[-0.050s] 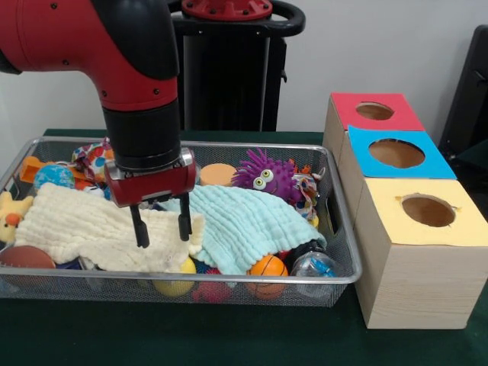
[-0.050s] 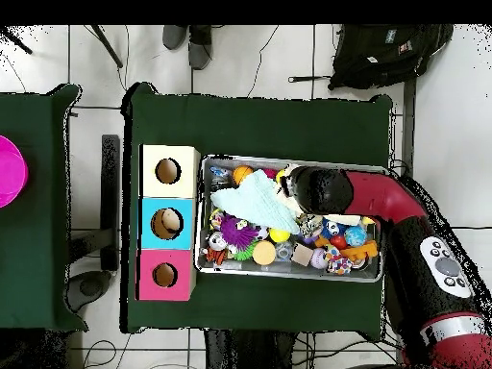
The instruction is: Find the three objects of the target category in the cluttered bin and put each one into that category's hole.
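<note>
My gripper (image 1: 162,227) hangs open over the cream cloth (image 1: 84,225) in the wire bin (image 1: 335,229), its fingertips (image 1: 140,238) at the cloth's surface with nothing between them. A light blue cloth (image 1: 244,221) lies just to its right. Around the cloths show a purple fuzzy toy (image 1: 267,175), an orange basketball (image 1: 268,267), a yellow ball (image 1: 177,285) and a clear bottle (image 1: 313,265). In the overhead view the arm (image 2: 370,197) covers the gripper above the bin (image 2: 288,271). The cloths hide what lies under them.
Three wooden boxes stand right of the bin, with holes in red (image 1: 375,111), blue (image 1: 396,154) and yellow (image 1: 428,210) tops. A yellow duck toy (image 1: 11,217) sits at the bin's left end. A magenta object (image 2: 8,171) rests on a neighbouring table.
</note>
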